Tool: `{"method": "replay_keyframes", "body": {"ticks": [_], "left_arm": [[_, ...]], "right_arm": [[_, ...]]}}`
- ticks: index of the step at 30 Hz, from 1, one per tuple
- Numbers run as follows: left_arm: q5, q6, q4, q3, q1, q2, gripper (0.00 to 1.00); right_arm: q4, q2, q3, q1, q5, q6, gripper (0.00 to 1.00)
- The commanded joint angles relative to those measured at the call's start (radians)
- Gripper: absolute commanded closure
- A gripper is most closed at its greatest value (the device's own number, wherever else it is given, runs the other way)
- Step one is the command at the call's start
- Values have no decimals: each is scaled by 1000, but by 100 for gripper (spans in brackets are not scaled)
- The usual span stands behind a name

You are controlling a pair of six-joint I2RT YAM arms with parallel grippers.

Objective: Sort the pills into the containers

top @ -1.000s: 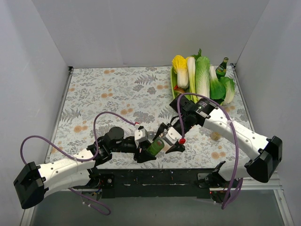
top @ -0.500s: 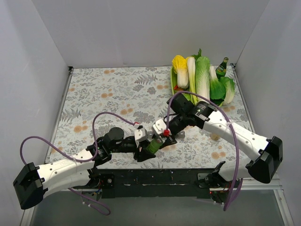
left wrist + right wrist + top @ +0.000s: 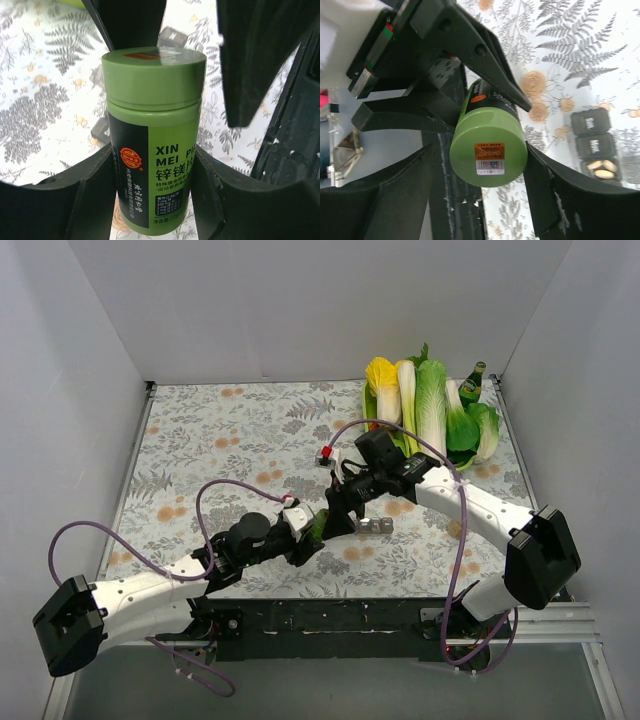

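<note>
A green pill bottle (image 3: 152,135) with a green cap (image 3: 488,152) is held by its body in my left gripper (image 3: 316,532), which is shut on it and holds it tilted above the table. My right gripper (image 3: 336,520) faces the cap; its fingers (image 3: 560,200) stand on either side of the cap, with a gap showing on the left side. The containers (image 3: 377,526), a short silver-grey strip of square compartments, lie on the floral cloth just right of both grippers. They also show in the right wrist view (image 3: 592,145).
Toy cabbages and greens (image 3: 430,405) and a green glass bottle (image 3: 472,383) stand at the back right. The black base rail (image 3: 330,615) runs along the near edge. White walls close in the left, back and right sides.
My right gripper has swung a little back and left, and now faces the bottle's cap. My left gripper has carried the bottle slightly farther from the front edge.
</note>
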Motion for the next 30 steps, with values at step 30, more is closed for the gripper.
{"method": "replay_keyframes", "body": {"ticks": [30], "left_arm": [[541,-105,31,57,15,-114,100]], "right_arm": [[-586,-153,129,131,-165,-1430,23]]}}
